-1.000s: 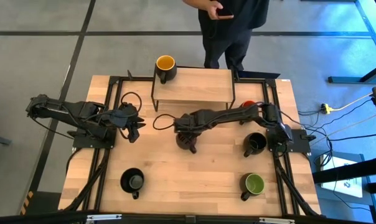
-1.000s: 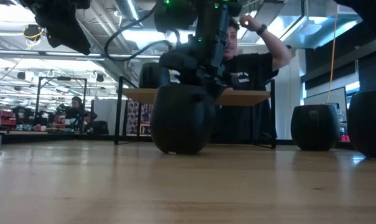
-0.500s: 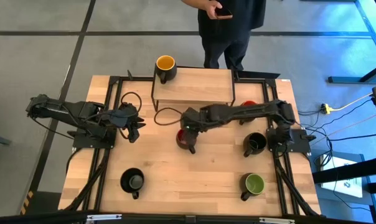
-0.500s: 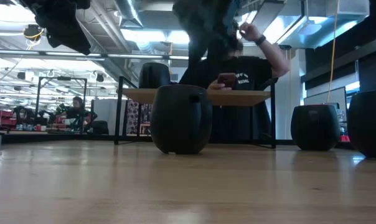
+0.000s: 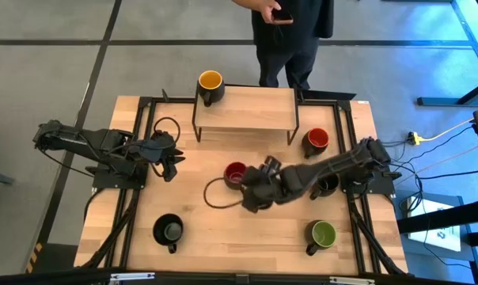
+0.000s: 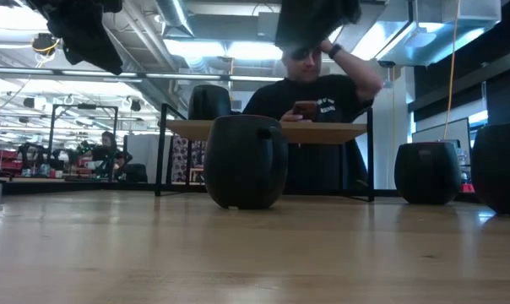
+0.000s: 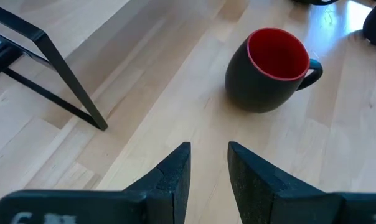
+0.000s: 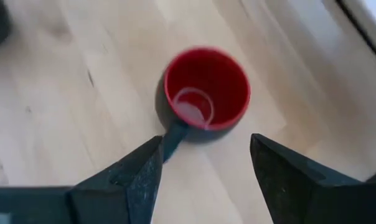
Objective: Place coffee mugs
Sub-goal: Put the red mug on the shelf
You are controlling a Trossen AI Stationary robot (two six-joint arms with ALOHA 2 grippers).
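The red-inside mug [image 5: 236, 173] [image 8: 206, 93] [image 6: 245, 160] stands upright on its base at the table's middle, handle toward the near side. My right gripper [image 5: 253, 190] [image 8: 203, 171] hangs open above and just near-right of it, touching nothing; the low view shows it high over the mug [image 6: 312, 25]. My left gripper [image 5: 172, 163] [image 7: 210, 162] waits at the left, fingers a narrow gap apart, facing the red mug [image 7: 272, 68]. A yellow-inside mug [image 5: 210, 83] sits on the wooden shelf's [image 5: 247, 109] left end.
On the table stand an orange-red mug [image 5: 316, 140], a black mug [image 5: 326, 184] partly under my right arm, a green mug [image 5: 322, 234] and a black mug [image 5: 169, 230]. A person [image 5: 290, 36] stands beyond the far edge, behind the shelf.
My right gripper let go of the red-inside mug, rose off it and drew back toward the near-right. The mug stays standing on the table where it was set.
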